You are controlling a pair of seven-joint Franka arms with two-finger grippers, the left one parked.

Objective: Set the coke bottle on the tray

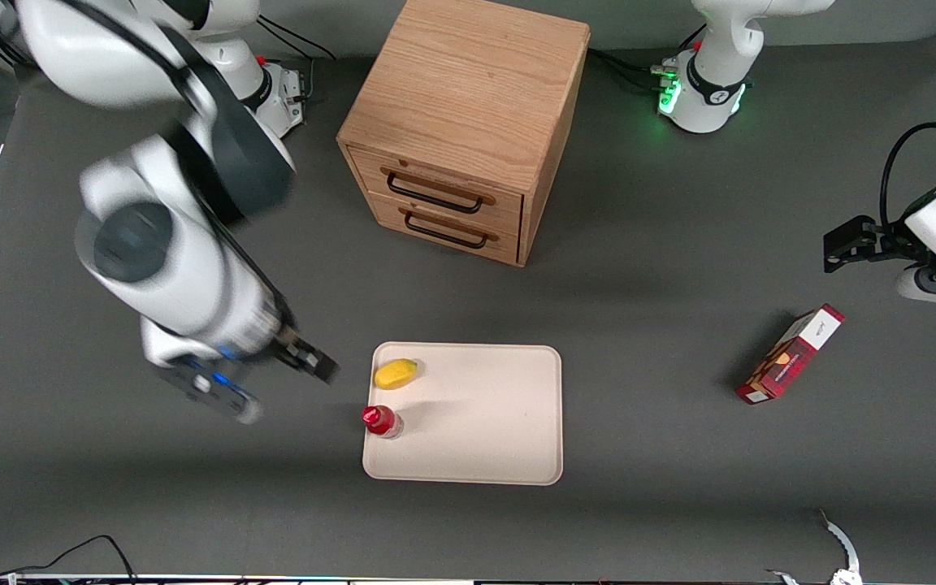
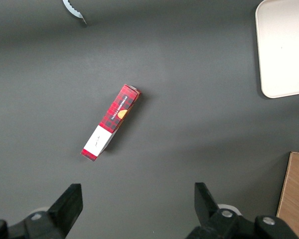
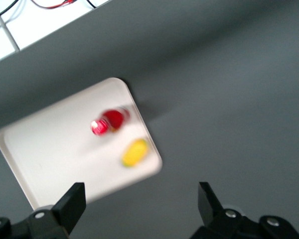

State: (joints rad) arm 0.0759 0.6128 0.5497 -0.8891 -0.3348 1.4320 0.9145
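Note:
The coke bottle (image 1: 381, 421), small and red with a red cap, stands upright on the cream-beige tray (image 1: 484, 414), close to the rim at the working arm's end. My right gripper (image 1: 269, 378) hangs open and empty above the bare table beside the tray, toward the working arm's end, apart from the bottle. The right wrist view shows the bottle (image 3: 108, 122) on the tray (image 3: 55, 149) and my open gripper (image 3: 142, 199) with nothing between the fingers (image 3: 74, 201). The arm looks blurred.
A yellow fruit-like object (image 1: 396, 374) lies on the tray, farther from the front camera than the bottle. The wooden two-drawer cabinet (image 1: 460, 122) stands farther back. A red carton (image 1: 793, 354) lies toward the parked arm's end.

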